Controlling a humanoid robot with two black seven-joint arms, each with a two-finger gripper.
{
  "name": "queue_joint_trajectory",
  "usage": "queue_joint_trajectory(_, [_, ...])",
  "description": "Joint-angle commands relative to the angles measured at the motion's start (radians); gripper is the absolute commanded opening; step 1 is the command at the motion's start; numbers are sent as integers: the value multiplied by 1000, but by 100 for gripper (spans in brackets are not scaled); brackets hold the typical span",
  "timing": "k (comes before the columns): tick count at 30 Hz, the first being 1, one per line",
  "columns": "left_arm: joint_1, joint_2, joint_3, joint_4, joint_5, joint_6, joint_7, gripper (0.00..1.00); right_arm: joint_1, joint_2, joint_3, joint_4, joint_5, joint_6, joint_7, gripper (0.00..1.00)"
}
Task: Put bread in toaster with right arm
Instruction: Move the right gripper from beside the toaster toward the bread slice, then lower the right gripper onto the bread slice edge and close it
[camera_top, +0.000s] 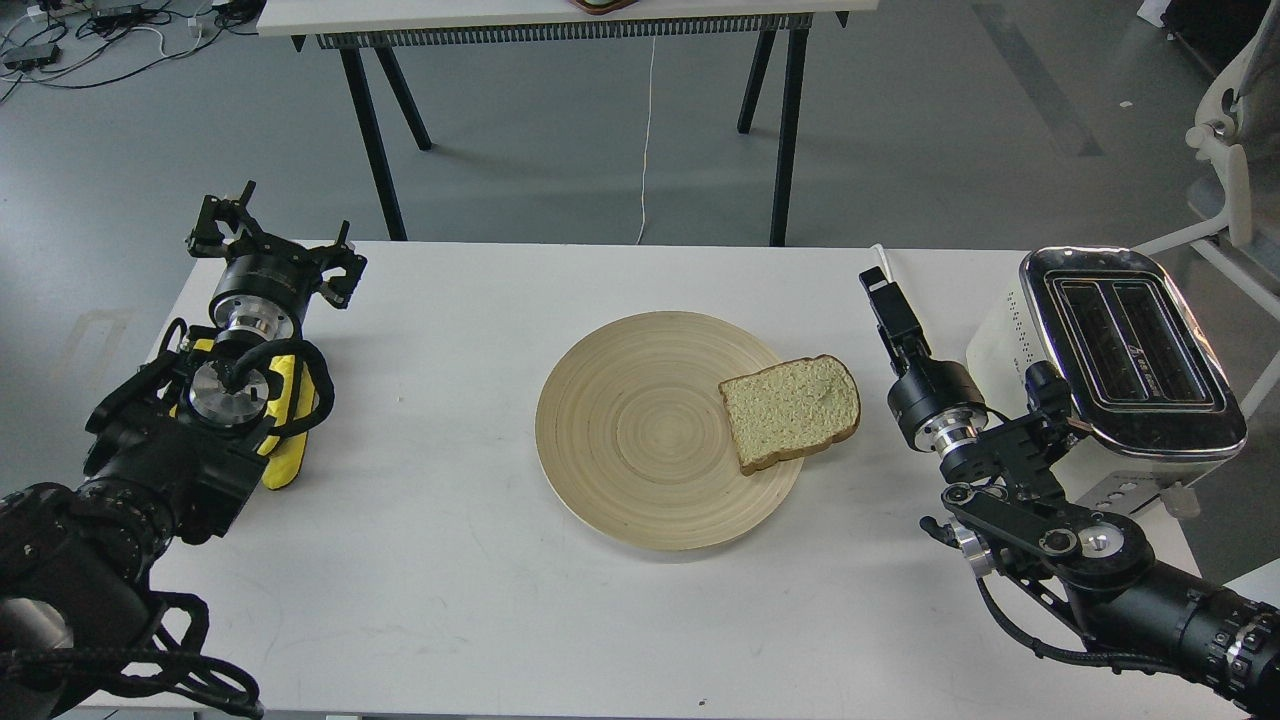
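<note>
Bread (790, 411) overhanging plate (640, 430) edge, easing pickup; right gripper (882, 288) hovering beside, finger gap unclear; toaster (1130, 355) slots waiting.

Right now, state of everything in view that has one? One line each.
bread: flat on the plate's right edge, overhanging the rim, not held.
plate: on the table, holding only the bread.
toaster: upright at the table's right edge, both slots empty.
right hand: above the table between bread and toaster, holding nothing; open or shut unclear.
left hand: far left, apart from the plate, holding nothing; open or shut unclear.
</note>
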Motion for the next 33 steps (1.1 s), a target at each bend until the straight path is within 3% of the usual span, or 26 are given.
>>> queue_joint_trajectory(1, [0,0,0,0,0,0,0,100,-10,-18,1,0,0,0,0,94])
queue_joint_trajectory(20, [0,0,1,0,2,0,0,100,-70,-17,-100,-10,0,0,0,91])
queue_joint_trajectory(25, [0,0,1,0,0,0,0,100,-70,15,-128,-10,0,0,0,82])
queue_joint_trajectory(33, [0,0,1,0,2,0,0,100,-70,37,-143,-15,-1,0,0,49])
